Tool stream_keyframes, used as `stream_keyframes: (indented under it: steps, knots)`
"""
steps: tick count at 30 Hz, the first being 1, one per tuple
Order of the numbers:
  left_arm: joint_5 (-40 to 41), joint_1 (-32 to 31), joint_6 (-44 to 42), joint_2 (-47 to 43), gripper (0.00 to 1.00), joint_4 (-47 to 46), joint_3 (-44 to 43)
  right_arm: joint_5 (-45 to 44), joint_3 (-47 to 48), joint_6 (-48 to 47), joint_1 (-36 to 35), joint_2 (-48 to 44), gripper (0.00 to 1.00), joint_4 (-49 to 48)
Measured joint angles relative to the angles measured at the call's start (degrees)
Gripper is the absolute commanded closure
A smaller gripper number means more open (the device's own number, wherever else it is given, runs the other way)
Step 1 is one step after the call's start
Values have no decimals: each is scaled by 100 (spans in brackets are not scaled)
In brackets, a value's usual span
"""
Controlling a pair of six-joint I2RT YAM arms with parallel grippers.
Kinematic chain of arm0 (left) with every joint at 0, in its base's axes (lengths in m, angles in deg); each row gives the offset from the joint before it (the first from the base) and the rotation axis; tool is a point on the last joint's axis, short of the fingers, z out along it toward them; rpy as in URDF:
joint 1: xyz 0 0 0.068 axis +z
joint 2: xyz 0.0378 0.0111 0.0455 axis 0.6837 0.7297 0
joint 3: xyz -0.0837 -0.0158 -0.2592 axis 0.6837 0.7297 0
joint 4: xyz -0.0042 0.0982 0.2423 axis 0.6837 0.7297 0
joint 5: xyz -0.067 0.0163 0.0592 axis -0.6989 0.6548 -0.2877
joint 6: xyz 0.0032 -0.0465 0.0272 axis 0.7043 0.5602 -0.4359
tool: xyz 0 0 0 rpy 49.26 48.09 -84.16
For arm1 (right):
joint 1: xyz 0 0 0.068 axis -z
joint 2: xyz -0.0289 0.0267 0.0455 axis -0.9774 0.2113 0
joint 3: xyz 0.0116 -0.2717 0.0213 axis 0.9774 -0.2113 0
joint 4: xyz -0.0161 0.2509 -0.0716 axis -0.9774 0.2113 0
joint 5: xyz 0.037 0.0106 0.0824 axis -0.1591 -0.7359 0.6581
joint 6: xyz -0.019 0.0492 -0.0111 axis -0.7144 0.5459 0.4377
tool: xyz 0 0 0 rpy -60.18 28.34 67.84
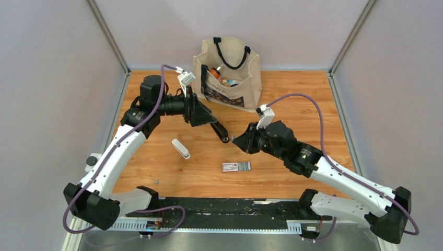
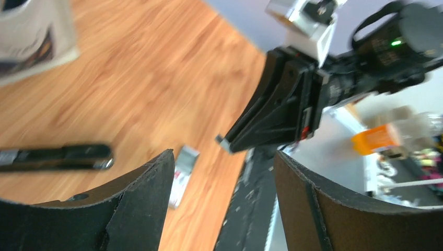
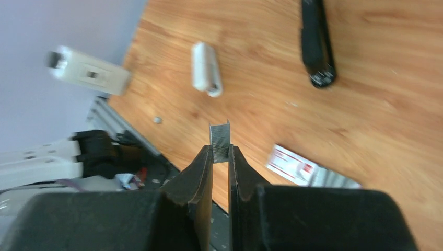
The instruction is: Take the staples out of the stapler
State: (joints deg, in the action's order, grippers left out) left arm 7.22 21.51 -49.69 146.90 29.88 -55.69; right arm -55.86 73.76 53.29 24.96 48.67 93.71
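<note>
The black stapler (image 1: pixel 220 131) lies on the wooden table between my two grippers. It also shows in the left wrist view (image 2: pixel 57 157) and in the right wrist view (image 3: pixel 316 44). My left gripper (image 1: pixel 209 116) is open and empty (image 2: pixel 223 156), high above and to the left of the stapler. My right gripper (image 1: pixel 236 140) is shut (image 3: pixel 220 149) on a short grey strip of staples (image 3: pixel 220 138), held above the table to the right of the stapler's rounded end. The strip also shows at the right gripper's tip in the left wrist view (image 2: pixel 222 141).
A white oblong bar (image 1: pixel 181 148) lies left of the stapler. A small red-and-white box (image 1: pixel 236 167) lies in front of the grippers. A tiny grey bit (image 1: pixel 155 182) sits near the front edge. A canvas bag (image 1: pixel 227 73) with items stands at the back.
</note>
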Motion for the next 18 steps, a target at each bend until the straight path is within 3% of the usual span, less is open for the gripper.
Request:
stream_keyframes:
  steps: [4, 8, 18]
  knots:
    - [863, 0, -1456, -26, 22, 1641, 9, -413, -37, 0, -11, 570, 98, 693]
    - [1475, 0, -2334, -26, 21, 2544, 166, -780, -55, 22, -87, 1182, 95, 1215]
    - [2192, 2, -3307, -170, 19, 3250, 702, -1611, 107, 92, -581, 2253, 94, 1947]
